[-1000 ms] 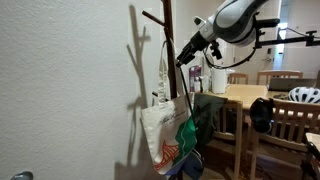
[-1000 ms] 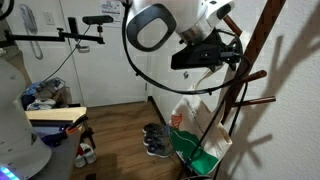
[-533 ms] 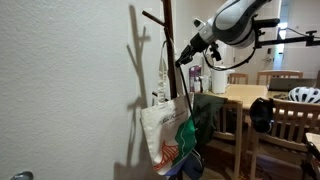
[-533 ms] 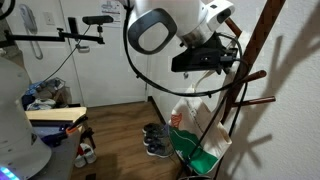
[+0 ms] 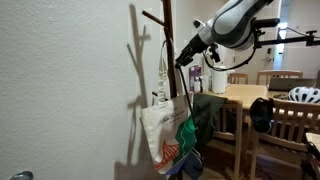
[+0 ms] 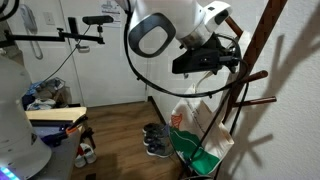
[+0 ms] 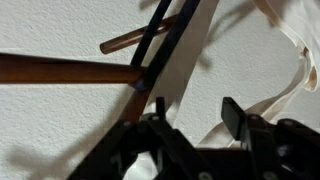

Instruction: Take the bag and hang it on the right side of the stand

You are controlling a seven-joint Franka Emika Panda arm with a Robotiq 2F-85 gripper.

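Left to right. One stand (image 5: 167, 30), upright close to the wall; two pegs (image 7: 60, 68) countable in wrist view. One bag (image 5: 165, 130) hanging low off the stand by its straps (image 7: 170, 35), which run up over the peg junction. Weight looks carried by the stand, not the arm. Same bag in an exterior view (image 6: 203, 145), below the pegs. Cannot tell whether that peg counts as the right side. One claw (image 5: 183, 58) just beside the strap top, probably up there to seat or let go of the loop. Wrist view: two fingers (image 7: 232, 118) spread apart, nothing pinched between, so open. One table (image 5: 250, 93) further right, well apart, not involved.
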